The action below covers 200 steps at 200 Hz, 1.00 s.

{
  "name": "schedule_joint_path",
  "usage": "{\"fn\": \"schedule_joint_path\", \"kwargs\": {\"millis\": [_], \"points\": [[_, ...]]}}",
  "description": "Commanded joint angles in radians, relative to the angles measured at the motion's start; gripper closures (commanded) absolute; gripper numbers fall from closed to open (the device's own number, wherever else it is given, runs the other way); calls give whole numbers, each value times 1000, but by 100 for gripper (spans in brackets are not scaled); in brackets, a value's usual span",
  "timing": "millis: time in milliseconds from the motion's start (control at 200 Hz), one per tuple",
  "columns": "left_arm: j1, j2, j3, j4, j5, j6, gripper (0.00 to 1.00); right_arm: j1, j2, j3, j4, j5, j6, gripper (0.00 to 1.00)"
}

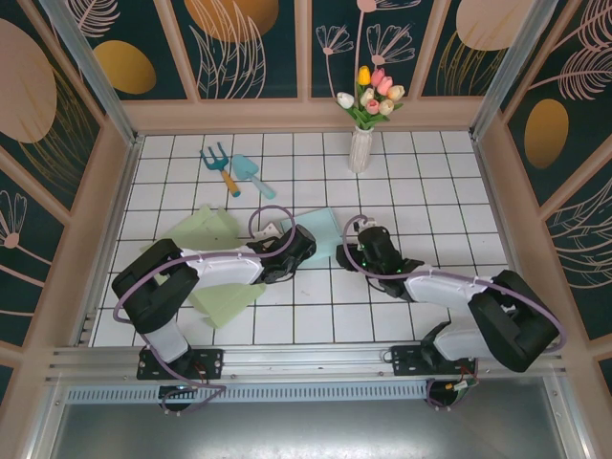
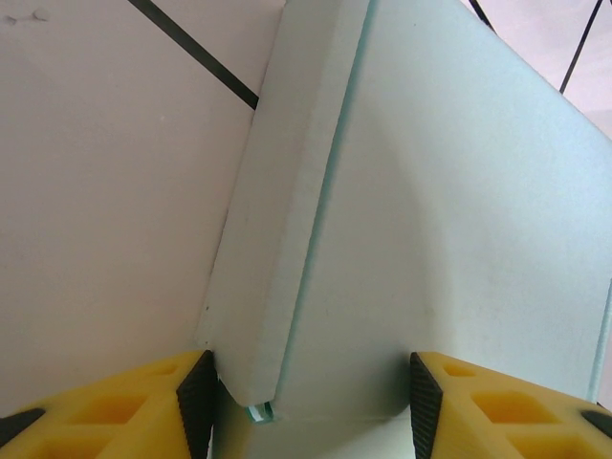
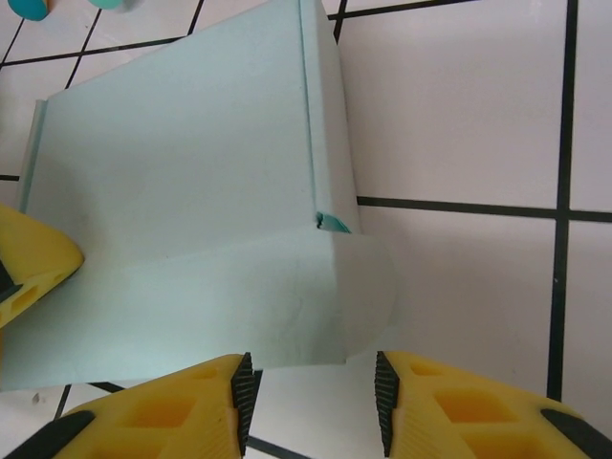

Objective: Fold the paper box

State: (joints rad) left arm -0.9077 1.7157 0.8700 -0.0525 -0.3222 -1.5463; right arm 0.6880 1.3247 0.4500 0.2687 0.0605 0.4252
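Top view: you see white tiled table (image 1: 411,182), floral wall panels (image 1: 239,48); paper box (image 1: 323,232) mid-table between left tool (image 1: 298,246) and right tool (image 1: 349,251).
Left wrist: left tool parted, straddling box's folded wall.
Right wrist: right tool released over bare tile, box flap just ahead.

Our left arm (image 1: 206,268) bends at the elbow and reaches toward 3 o'clock. Our right arm (image 1: 449,287) reaches toward 10 o'clock. Our left gripper (image 2: 311,402) and right gripper (image 3: 314,397) meet mid-table, jaws parted.
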Motion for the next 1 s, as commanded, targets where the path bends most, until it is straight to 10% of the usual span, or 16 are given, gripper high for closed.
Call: {"fn": "schedule_joint_path", "kwargs": {"millis": [0,996], "points": [[21,50,-63,-200,15,15,45,-7,37,46,-3,0,-31,59],[29,48,-63,-201,20,23,45,-76,114,-14,178,-239,-26,70]]}}
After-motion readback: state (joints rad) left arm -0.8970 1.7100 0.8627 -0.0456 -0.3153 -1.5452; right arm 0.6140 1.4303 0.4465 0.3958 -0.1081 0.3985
